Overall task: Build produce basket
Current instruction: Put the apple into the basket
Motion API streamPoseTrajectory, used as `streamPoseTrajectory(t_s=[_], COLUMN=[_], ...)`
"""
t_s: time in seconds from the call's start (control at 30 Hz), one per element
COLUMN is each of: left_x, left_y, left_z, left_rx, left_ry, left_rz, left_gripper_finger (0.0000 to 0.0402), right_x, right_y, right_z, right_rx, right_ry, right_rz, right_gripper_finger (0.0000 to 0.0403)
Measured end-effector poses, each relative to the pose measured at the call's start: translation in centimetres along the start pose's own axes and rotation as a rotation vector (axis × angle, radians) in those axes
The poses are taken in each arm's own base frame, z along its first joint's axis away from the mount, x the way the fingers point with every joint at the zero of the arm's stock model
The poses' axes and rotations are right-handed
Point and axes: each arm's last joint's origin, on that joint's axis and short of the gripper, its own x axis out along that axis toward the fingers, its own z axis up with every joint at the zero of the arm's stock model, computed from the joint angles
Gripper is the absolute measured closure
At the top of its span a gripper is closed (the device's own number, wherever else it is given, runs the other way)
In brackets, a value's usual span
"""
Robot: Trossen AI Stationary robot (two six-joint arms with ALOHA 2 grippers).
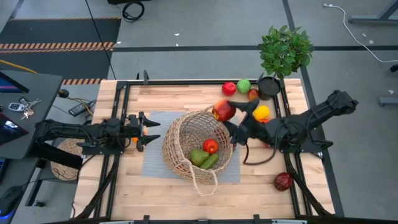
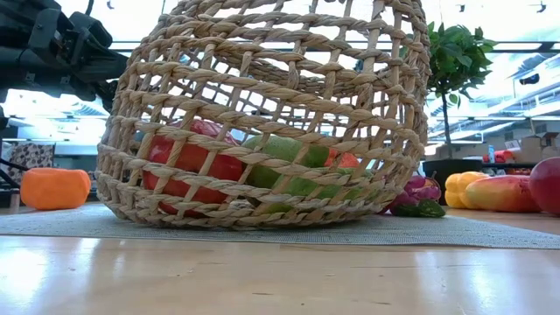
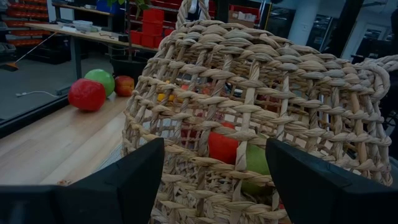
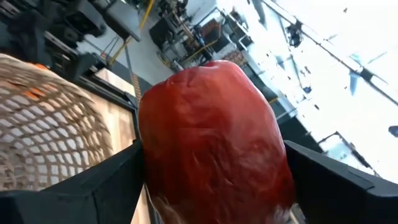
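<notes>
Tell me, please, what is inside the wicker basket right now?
The basket holds a red tomato-like piece and two green pieces beside it. The low view hints at something orange behind them. Anything else lying beneath these or close against the woven wall is covered.

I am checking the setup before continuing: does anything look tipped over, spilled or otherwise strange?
No. The wicker basket stands upright on the grey mat, its mouth up. The red tomato and green pieces inside rest on its bottom, below the opening.

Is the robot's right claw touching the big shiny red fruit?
Touching. The right wrist view shows the right gripper with both dark fingers pressed against the big shiny red fruit.
</notes>
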Motion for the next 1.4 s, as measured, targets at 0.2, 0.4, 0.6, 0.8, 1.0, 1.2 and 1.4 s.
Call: streamPoseTrajectory(t_s=[0.2,0.4,0.6,0.8,1.0,1.2,1.4], left_x=[0.0,0.0,0.0,0.0,0.0,0.0,0.0], left_y=[0.0,0.0,0.0,0.0,0.0,0.0,0.0], left_z=[0.0,0.0,0.0,0.0,0.0,0.0,0.0], left_rx=[0.0,0.0,0.0,0.0,0.0,0.0,0.0], left_ry=[0.0,0.001,0.0,0.0,0.0,0.0,0.001], left_rz=[0.0,0.0,0.0,0.0,0.0,0.0,0.001], left_gripper_finger=[0.0115,0.0115,0.0115,0.0115,0.0115,0.0115,0.0115], right_x=[-0.3,-0.2,-0.3,0.9,2.9,4.3,5.4], right_y=[1.7,2.0,2.4,2.9,3.4,3.3,4.0], right_z=[0.9,0.9,1.0,0.3,-0.5,-1.0,-1.9], right_rx=[-0.053,-0.012,0.182,0.49,0.755,0.994,1.192], right_ry=[0.005,0.004,-0.074,-0.129,-0.098,-0.03,0.112], right_rz=[-0.019,-0.014,0.099,0.367,0.565,0.592,0.59], right_gripper_finger=[0.0046,0.0046,0.0046,0.0046,0.0046,0.0046,0.0045])
